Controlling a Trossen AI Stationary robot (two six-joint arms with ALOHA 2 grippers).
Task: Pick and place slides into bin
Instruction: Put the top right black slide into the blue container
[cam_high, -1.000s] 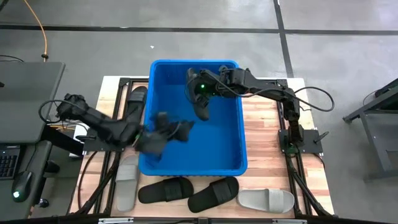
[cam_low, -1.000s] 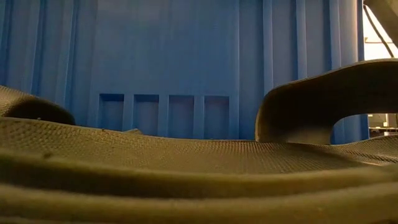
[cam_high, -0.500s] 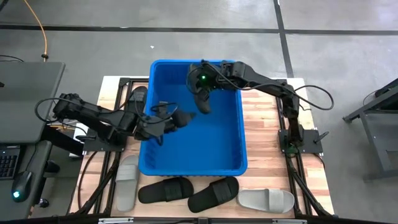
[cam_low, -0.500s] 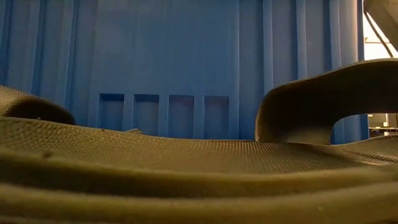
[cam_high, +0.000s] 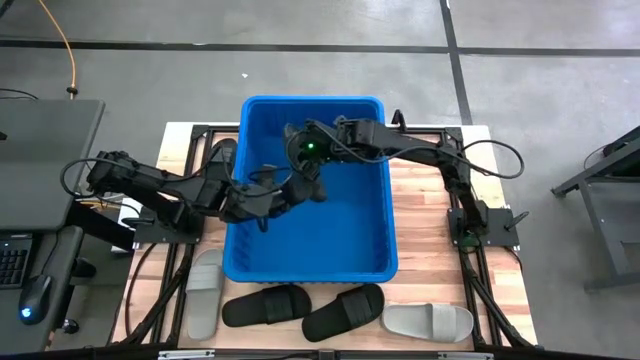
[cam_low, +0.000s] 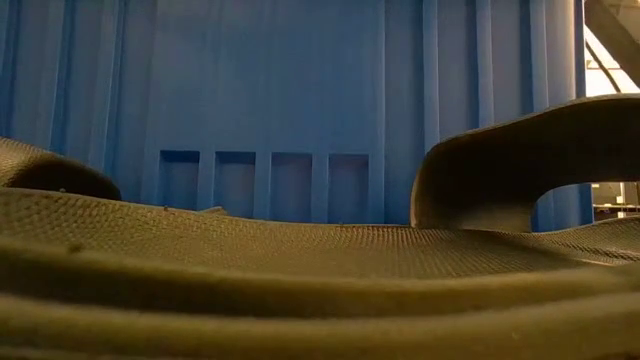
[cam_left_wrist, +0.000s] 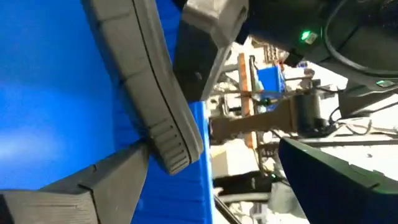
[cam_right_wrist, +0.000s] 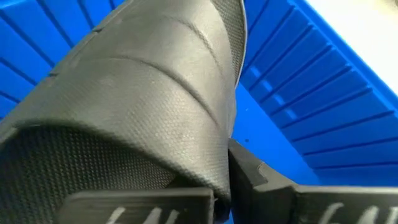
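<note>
Here, both sets of jaws hang inside the blue bin (cam_high: 362, 250), each clamped on a black slide (cam_right_wrist: 143, 106), close enough that either release risks arm contact.

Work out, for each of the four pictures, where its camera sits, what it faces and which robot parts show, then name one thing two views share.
High view: above the table, looking straight down on the blue bin, the left gripper and right gripper meeting inside it.
Low view: at table-top height, facing the bin's wall across a black slide; no robot part shows.
Left wrist view: on the left arm, inside the bin, facing a held slide.
Right wrist view: on the right arm, filled by a gripped black slide.
Shared: every view shows the bin.
</note>
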